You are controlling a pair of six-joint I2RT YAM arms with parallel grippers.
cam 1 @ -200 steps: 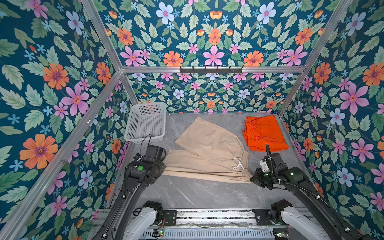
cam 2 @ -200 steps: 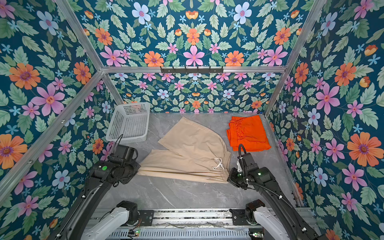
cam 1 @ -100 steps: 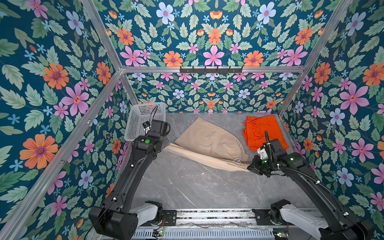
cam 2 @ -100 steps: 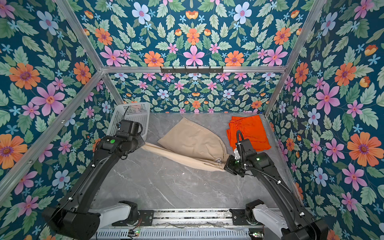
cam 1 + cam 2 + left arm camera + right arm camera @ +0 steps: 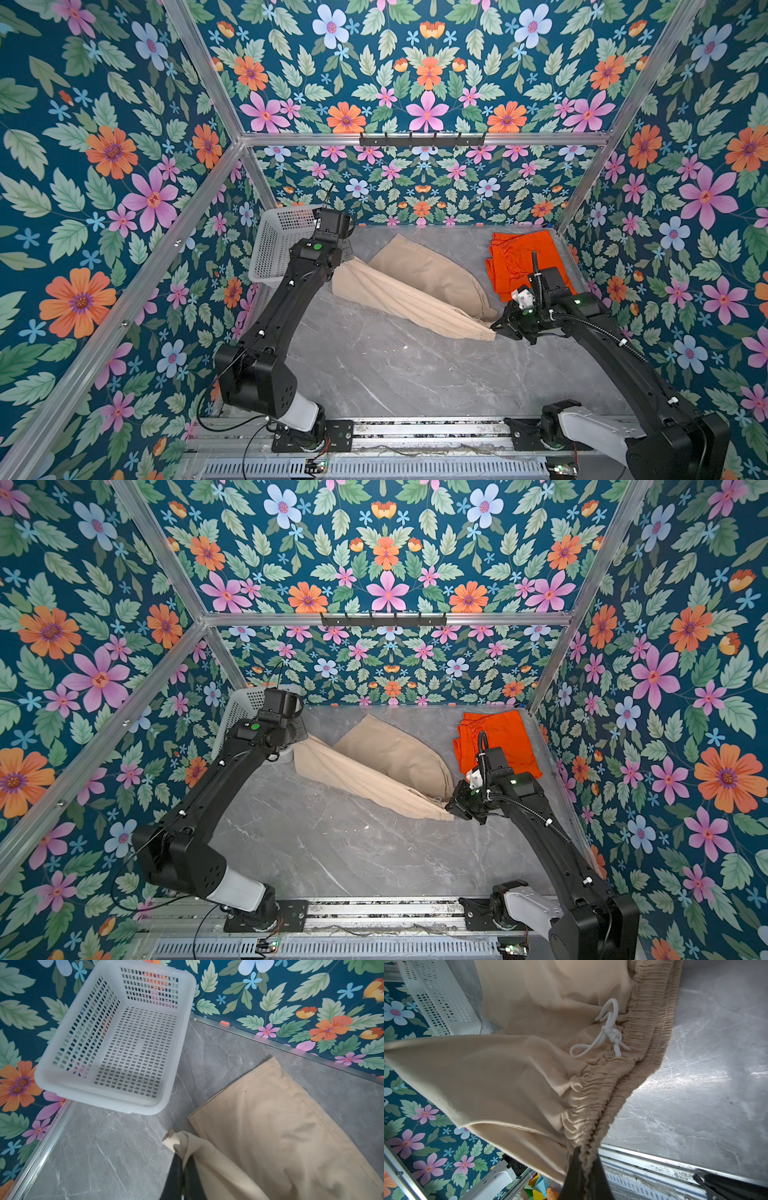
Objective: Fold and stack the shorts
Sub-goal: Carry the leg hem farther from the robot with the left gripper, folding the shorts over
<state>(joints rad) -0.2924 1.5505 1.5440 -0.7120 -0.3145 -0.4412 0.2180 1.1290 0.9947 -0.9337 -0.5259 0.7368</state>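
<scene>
Beige shorts (image 5: 415,286), soft creased cloth, ruched waistband (image 5: 643,1043)

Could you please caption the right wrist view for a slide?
The right gripper pinches the elastic waistband of the beige drawstring shorts over the grey marbled table.

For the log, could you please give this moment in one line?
left gripper: holds beige shorts | right gripper: holds waistband | orange shorts: apart
</scene>
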